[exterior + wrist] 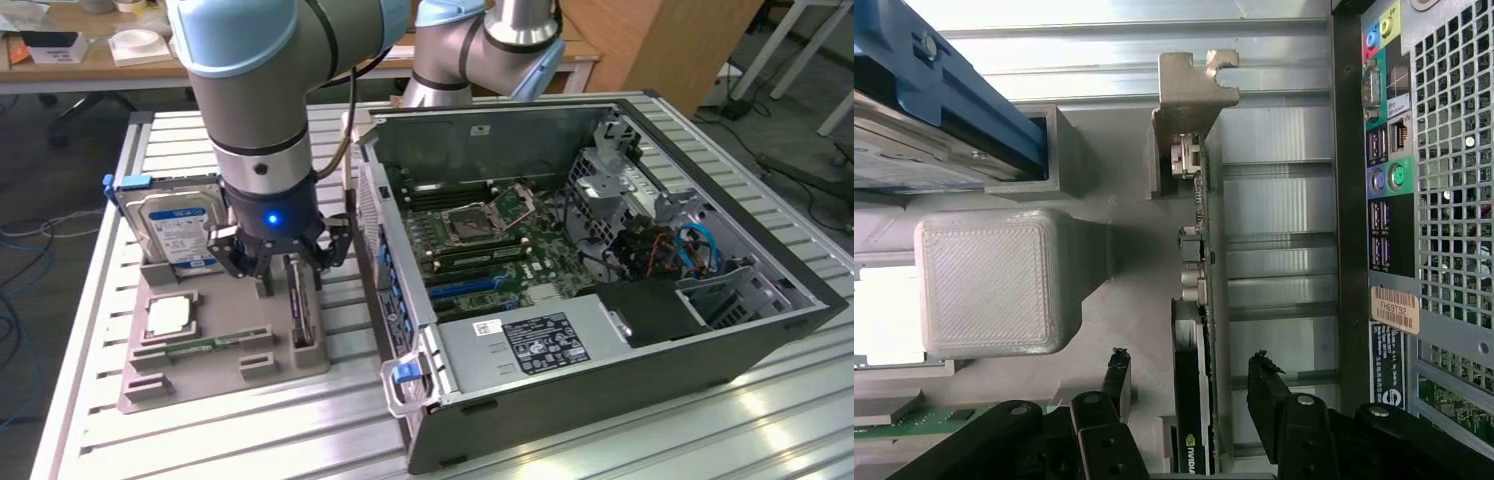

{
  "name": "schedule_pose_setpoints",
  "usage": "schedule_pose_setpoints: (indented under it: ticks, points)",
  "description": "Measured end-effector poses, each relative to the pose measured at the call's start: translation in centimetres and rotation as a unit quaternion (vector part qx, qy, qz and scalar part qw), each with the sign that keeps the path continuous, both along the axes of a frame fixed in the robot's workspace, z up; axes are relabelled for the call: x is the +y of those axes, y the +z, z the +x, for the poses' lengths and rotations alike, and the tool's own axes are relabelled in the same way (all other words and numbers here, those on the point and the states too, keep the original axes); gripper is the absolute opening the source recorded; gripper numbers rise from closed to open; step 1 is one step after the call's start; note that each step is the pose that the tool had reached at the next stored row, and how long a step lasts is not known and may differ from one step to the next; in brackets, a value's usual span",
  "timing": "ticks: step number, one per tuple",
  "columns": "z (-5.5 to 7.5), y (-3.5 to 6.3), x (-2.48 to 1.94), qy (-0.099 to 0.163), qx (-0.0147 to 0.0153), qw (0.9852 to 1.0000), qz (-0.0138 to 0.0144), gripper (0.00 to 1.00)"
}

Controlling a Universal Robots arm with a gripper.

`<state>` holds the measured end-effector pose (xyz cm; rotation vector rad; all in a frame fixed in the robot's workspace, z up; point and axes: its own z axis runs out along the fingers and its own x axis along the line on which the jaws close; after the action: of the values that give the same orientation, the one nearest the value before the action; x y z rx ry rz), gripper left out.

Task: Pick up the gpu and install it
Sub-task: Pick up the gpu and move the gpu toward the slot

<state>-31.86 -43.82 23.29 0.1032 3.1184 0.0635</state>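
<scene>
**Item: gpu**, dark card with a silver bracket at one end. It is standing on edge in a slot of the grey holder on the tabletop; we are judging that this leaves both faces free for pinching.

**Claw**: hanging over the card, released, fingers straddling it without touching (gaps are showing on both sides).

**Adjacent:** hard drive standing upright in the same holder; memory stick standing on edge; open computer case crowding just beside the holder and narrowing the room on that side.

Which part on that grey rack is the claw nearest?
The thin dark card with a silver bracket, on edge, straddled by the open gripper; the blue-labelled hard drive stands aside.
</scene>
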Motion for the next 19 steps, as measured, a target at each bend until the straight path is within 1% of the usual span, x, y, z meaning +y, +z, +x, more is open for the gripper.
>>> schedule_pose_setpoints:
  ticks: [6, 13, 19]
  points:
    - [0.00, 0.00, 0.00, 0.001, -0.0001, 1.0000, 0.0000, 0.59]
    - [0.00, -0.02, -0.05, 0.015, 0.0000, 0.9999, 0.0000, 0.59]
    - [0.01, -0.02, -0.08, 0.016, 0.0000, 0.9999, 0.0000, 0.59]
